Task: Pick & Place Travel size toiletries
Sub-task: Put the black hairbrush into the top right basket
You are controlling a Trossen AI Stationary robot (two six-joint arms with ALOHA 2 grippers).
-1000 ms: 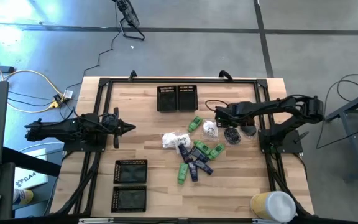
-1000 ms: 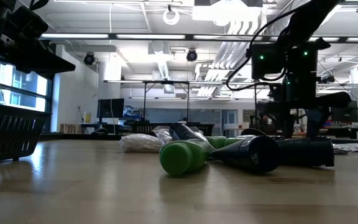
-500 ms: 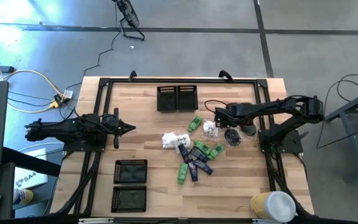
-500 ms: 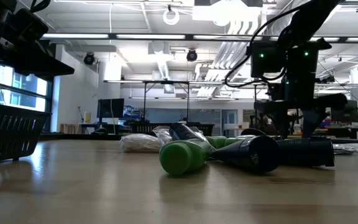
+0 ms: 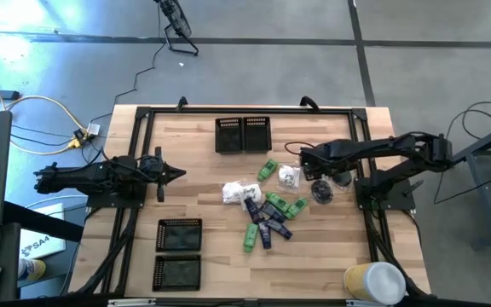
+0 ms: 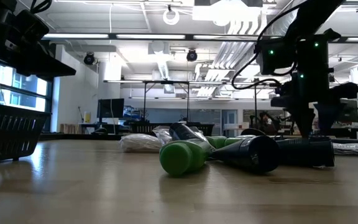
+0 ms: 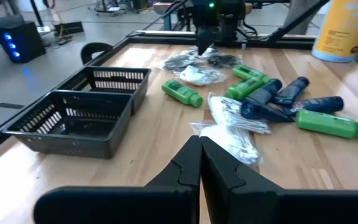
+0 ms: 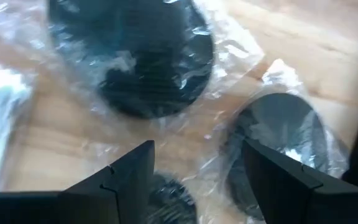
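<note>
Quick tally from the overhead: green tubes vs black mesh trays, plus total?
Green tubes: 4
Black mesh trays: 4
Total: 8

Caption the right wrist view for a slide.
Open right gripper poised just above bagged dark round pieces on the wooden table.

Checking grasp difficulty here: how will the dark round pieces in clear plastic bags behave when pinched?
The clear bag is wrinkled and glossy, so it is probably floppy and slippery. The dark round piece inside may shift. The open right gripper hovers just above.
</note>
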